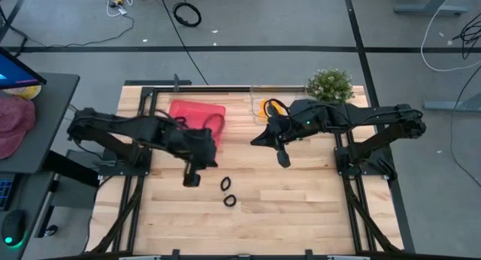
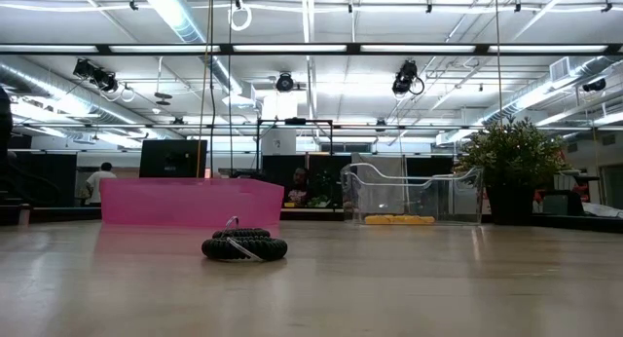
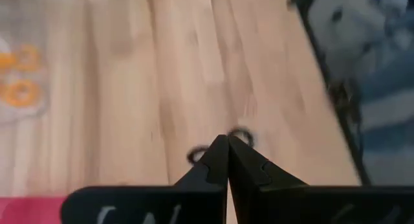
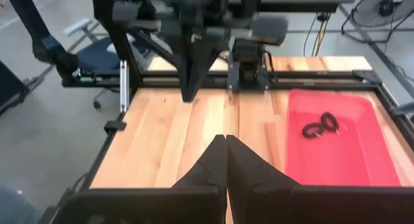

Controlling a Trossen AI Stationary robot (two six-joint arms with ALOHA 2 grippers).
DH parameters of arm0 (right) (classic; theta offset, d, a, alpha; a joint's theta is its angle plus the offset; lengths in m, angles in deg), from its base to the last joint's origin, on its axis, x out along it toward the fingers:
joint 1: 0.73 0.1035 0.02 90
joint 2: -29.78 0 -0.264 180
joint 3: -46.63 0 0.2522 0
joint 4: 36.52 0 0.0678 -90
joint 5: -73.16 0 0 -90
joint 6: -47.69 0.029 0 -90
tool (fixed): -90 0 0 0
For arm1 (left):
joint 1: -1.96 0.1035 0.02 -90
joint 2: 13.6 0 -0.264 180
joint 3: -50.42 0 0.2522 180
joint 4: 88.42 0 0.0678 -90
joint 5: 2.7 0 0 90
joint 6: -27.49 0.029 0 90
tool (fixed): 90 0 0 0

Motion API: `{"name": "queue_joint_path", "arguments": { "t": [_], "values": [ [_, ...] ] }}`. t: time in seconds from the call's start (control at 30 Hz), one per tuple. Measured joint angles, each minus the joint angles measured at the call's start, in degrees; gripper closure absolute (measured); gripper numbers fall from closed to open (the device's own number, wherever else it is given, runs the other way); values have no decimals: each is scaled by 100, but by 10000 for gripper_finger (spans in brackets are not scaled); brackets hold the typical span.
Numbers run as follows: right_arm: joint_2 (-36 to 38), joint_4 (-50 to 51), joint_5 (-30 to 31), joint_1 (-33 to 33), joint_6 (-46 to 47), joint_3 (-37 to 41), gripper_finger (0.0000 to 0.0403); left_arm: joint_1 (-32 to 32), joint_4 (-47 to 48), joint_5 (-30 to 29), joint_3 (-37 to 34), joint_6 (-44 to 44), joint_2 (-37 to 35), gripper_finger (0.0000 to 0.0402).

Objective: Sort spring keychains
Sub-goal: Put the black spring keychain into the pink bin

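Your left gripper (image 1: 192, 180) hangs over the middle of the table (image 1: 301, 215), its fingers (image 3: 217, 162) pressed together with nothing between them. Just past it, toward the front edge, you have two black spring keychains lying loose on the wood: one (image 1: 225, 184) close beside the gripper, the other (image 1: 230, 201) a little nearer the front. In the left wrist view both show as dark loops just beyond the fingertips, blurred. In the low view you see the near one (image 2: 244, 246) flat on the wood with a small metal ring standing up from it.

Your right gripper (image 1: 283, 160) is also clenched on nothing, held above the table to the right of the red tray (image 1: 197, 112). Its wrist view looks across at that tray (image 4: 336, 146), where two more black spring keychains (image 4: 320, 125) lie together, touching.

At the back of the table, a clear bin (image 1: 259, 106) sits between the red tray and a potted plant (image 1: 329, 85). Orange spring keychains (image 3: 19, 91) lie inside it; you can make out at least two loops in the left wrist view, though blurred, and an orange strip on the bin floor (image 2: 399, 219) in the low view
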Motion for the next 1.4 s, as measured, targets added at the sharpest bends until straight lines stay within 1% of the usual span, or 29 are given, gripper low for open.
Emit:
{"name": "queue_joint_path", "arguments": {
  "t": [0.2, 0.37, 0.47, 0.7, 0.93, 1.07, 1.23, 1.4],
  "values": [
    [0, 273, 1, -11, 22, 0, 403, -114, 110, 70, -410, 282, 540, 389],
    [0, 296, 1, -9, 25, -1, 403, -66, 34, 83, -1020, 67, 912, 353],
    [0, 339, 1, -9, 35, -1, 403, 17, -299, 85, -1431, -153, 1053, 327],
    [2, 929, 1, 28, 142, 0, 403, 170, -1720, 89, -2284, -570, 1108, 274],
    [2, 1585, -1, 150, 146, 1, 403, 199, -2607, 90, -2799, -675, 1108, 245],
    [2, 1754, -1, 162, 264, -1, 403, 196, -2913, 65, -2945, -669, 1108, 237],
    [2, 1654, 76, 160, 271, 1, 403, 239, -3194, -81, -3196, -783, 1107, 230],
    [2, 1456, 95, 160, 271, 1, 403, 400, -3330, 188, -3448, -1128, 1108, 204]
  ]
}}
